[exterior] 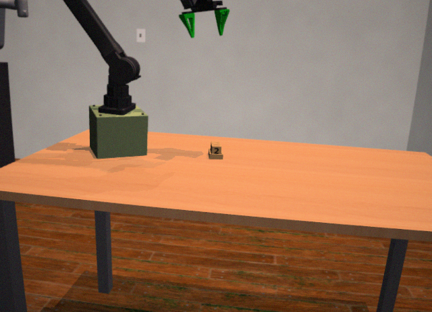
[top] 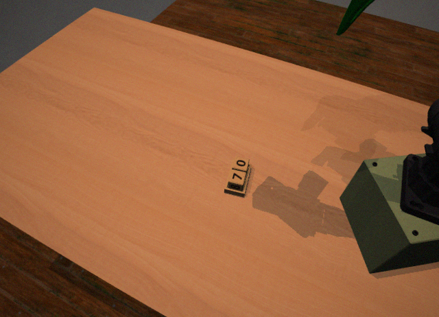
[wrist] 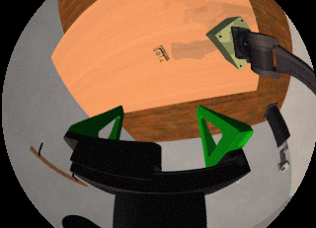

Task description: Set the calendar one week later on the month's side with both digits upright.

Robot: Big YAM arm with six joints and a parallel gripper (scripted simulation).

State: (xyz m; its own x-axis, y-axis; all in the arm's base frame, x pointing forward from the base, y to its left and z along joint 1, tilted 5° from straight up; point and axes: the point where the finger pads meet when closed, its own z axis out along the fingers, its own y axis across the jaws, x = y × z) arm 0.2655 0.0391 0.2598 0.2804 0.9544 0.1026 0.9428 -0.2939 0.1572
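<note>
The small wooden tray (top: 234,192) (exterior: 215,156) lies flat on the table. Two pale cubes stand side by side in it. In the top view the lower cube (top: 237,175) has a 7 on top and a dark digit, perhaps 8, on its end face. The other cube (top: 241,162) has a 0 on top. In the exterior view the nearest cube face (exterior: 216,150) shows an upright 2. The long side faces and the month's name cannot be read. My gripper (top: 304,13) (exterior: 206,36) (wrist: 160,109) is open and empty, high above the table.
The arm's green base block (top: 365,214) (exterior: 118,136) (wrist: 224,40) stands on the table (top: 141,200) (exterior: 296,183), to the right of the tray in the top view. Shadows of the arm fall between them.
</note>
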